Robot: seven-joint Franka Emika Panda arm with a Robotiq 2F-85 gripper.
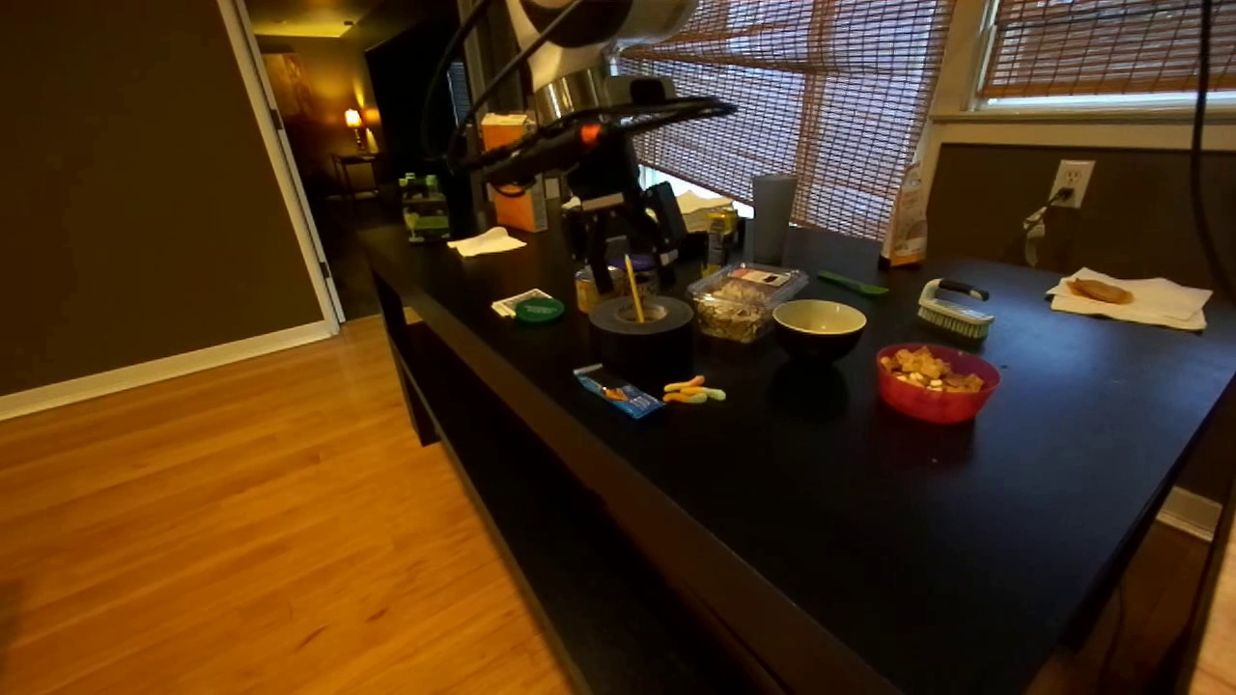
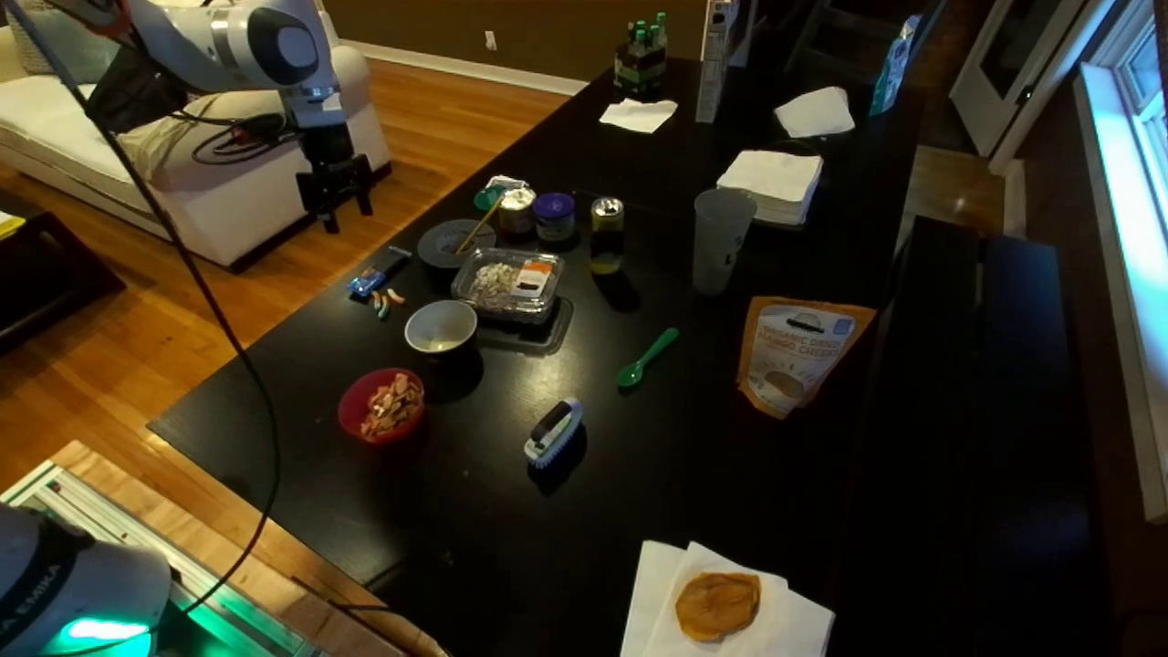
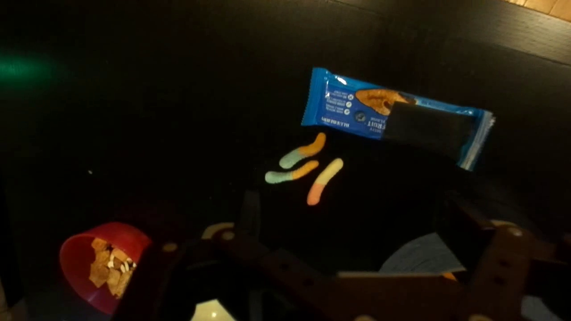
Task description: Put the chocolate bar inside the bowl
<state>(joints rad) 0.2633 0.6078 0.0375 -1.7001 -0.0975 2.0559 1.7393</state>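
The gripper (image 2: 349, 216) is holding its empty fingers spread while the chocolate bar (image 1: 618, 391) is lying beside gummy worms (image 3: 304, 169) (an off-center descent could scatter them), outside the bowl (image 1: 820, 340).

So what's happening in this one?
A robot arm holds its gripper open above the table, with nothing between the fingers. The bar lies flat on the table near some gummy worms, not yet picked up. The bowl stands nearby with nothing visible in it, beside a red bowl of flakes. It looks like the arm is about to go for the bar, though that is a guess.
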